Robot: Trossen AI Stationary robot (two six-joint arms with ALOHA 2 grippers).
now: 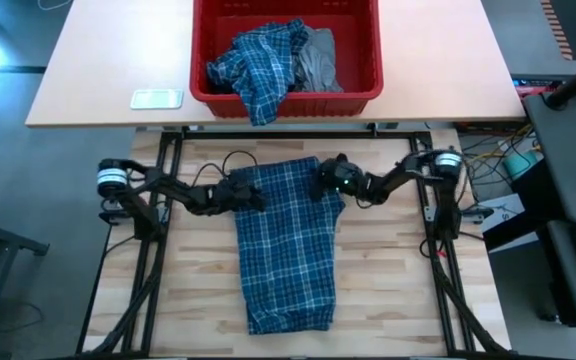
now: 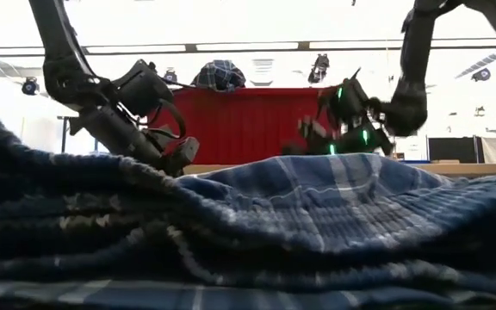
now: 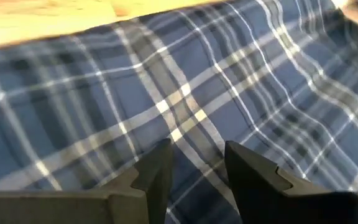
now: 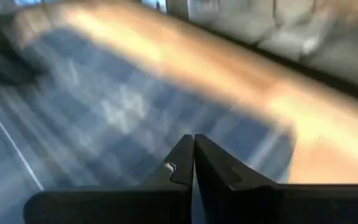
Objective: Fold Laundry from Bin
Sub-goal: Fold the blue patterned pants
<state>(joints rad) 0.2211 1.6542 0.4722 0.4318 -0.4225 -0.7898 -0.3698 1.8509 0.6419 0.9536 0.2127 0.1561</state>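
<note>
A blue-and-white plaid shirt point(image 1: 286, 245) lies on the pale wood table point(image 1: 398, 290). At the far side stands a red bin point(image 1: 363, 40) holding another blue plaid garment point(image 1: 258, 65) on the left and a grey garment point(image 1: 318, 60) on the right. Both arms are black.

the high view looks straight down on the whole counter point(image 1: 388, 300), both arms and the bin point(image 1: 286, 52) at its far edge. the low view sits at counter height, pressed close against the shirt point(image 2: 257, 232), facing the bin point(image 2: 248, 120). each wrist view looks forward past its own fingers, very close over the shirt point(image 3: 166, 93). all four views share that shirt.
</note>
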